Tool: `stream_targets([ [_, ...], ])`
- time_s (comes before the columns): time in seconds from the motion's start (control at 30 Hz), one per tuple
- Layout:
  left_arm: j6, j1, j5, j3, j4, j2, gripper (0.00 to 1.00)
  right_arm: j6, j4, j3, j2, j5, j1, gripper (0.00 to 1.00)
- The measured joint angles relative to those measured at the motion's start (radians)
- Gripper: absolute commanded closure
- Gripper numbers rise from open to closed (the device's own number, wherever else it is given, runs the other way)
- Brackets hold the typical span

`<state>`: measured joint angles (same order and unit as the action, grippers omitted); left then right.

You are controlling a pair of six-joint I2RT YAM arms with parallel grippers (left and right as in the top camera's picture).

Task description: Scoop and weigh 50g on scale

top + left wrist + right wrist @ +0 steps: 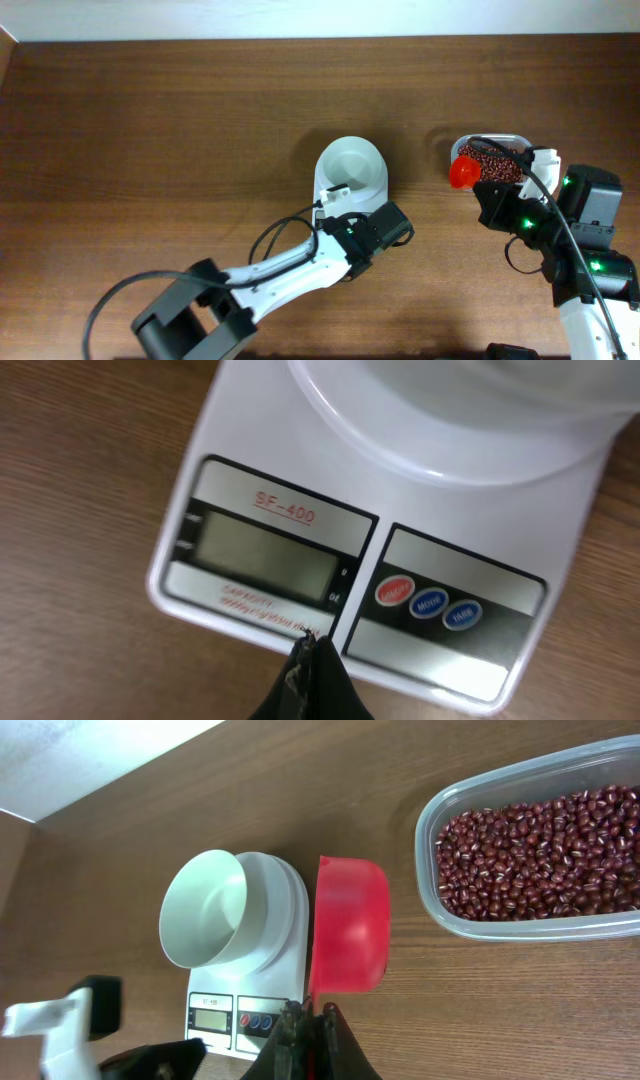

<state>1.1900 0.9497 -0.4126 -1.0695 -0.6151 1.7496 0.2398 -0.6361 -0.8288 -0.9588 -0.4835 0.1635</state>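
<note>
- My left gripper (pixel 311 648), shut, is bottom centre of the frame, at the front edge of the scale (pixel 270 550); the bowl (pixel 470 410) is cut off on top.
- My right gripper (pixel 308 1018) clamps the red scoop (pixel 350 925); its handle is hidden.

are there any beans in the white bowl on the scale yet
No, the bowl on the scale shows only bare white inside.

The table (pixel 150 120) is brown wood grain with a dull satin finish. The scale (pixel 250 430) is smooth, glossy white plastic, and its bowl (pixel 205 910) is smooth matt white. The tub (pixel 432 820) is clear plastic, the scoop (pixel 350 925) glossy red plastic, and the beans (pixel 540 850) are faintly shiny.
</note>
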Motion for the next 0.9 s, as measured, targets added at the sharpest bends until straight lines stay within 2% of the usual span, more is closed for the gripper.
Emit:
stream_targets([
  [0.3, -0.026, 0.0, -0.004, 0.002, 0.129, 0.048, 1.0, 0.0, 0.009, 0.0, 0.0, 0.0, 0.0, 0.96],
  [0.9, -0.027, 0.0, -0.016, 0.003, 0.172, 0.076, 1.0, 0.0, 0.012, 0.0, 0.0, 0.0, 0.0, 0.96],
])
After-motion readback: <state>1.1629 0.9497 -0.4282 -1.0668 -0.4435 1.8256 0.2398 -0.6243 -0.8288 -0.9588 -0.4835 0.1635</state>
